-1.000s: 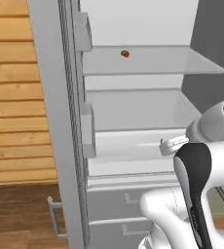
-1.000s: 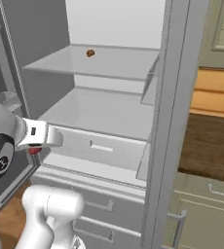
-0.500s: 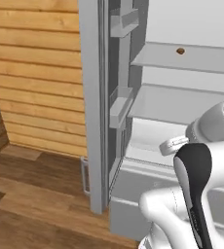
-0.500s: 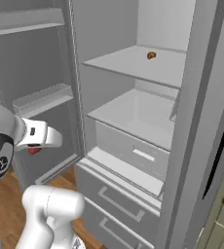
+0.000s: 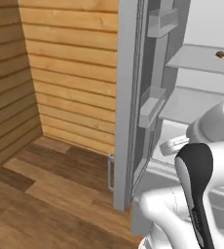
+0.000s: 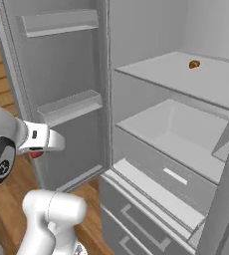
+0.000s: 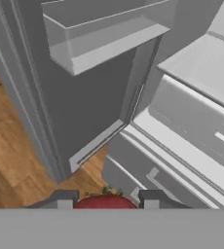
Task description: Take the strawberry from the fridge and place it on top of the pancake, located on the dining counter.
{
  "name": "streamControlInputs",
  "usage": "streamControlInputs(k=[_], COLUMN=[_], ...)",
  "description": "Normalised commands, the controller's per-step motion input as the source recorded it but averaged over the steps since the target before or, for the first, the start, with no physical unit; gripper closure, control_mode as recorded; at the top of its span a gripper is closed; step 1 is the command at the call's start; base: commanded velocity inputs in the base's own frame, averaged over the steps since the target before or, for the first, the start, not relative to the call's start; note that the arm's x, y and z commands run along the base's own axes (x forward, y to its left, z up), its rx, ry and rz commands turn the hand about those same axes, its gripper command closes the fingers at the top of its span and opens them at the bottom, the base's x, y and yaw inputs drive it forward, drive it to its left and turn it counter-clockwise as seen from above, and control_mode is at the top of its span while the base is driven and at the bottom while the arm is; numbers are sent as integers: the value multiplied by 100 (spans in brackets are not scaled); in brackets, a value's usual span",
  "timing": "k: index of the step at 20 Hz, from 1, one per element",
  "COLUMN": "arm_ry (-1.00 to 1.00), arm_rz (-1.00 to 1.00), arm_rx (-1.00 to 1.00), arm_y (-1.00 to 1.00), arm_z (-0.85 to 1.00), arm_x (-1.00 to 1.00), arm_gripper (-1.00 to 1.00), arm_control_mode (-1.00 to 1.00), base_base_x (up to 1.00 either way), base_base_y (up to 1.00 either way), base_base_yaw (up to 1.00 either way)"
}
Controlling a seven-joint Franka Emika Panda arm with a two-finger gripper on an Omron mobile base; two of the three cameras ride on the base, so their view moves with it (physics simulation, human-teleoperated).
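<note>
My gripper [image 7: 106, 200] is shut on the strawberry [image 7: 105, 202], whose red top and green leaves peek up between the two dark fingertips. In the right base view the strawberry [image 6: 35, 154] shows as a red spot under the white hand, left of the fridge [image 6: 161, 124]. The fridge [image 5: 153, 104] stands open, its left door [image 7: 99, 97] swung out with pale grey door shelves. My hand hangs in front of that door, above the wood floor. The pancake and the dining counter are out of view.
A tiny orange-brown item [image 6: 194, 64] lies on the fridge's upper shelf [image 5: 220, 54]. Two bottom drawers [image 6: 136, 219] with bar handles sit below the shelves. A wooden plank wall [image 5: 70, 73] and wood floor [image 5: 46, 194] lie to the left of the fridge.
The whole picture has shifted: the base has turned left, so the fridge slides to the right and the plank wall comes into view. The strawberry stays in the shut gripper.
</note>
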Motion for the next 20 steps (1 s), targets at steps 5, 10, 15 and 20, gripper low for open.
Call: streamControlInputs(k=[5, 10, 15, 20], arm_ry=[0, 0, 0, 0], arm_rz=[0, 0, 0, 0], arm_rx=[0, 0, 0, 0], arm_y=[0, 0, 0, 0], arm_z=[0, 0, 0, 0], arm_x=[0, 0, 0, 0], arm_gripper=[100, 100, 100, 100], arm_control_mode=[100, 100, 100, 100], base_base_x=[-89, -97, -76, -43], base_base_y=[43, 94, 100, 100], base_base_yaw=[65, 55, 51, 46])
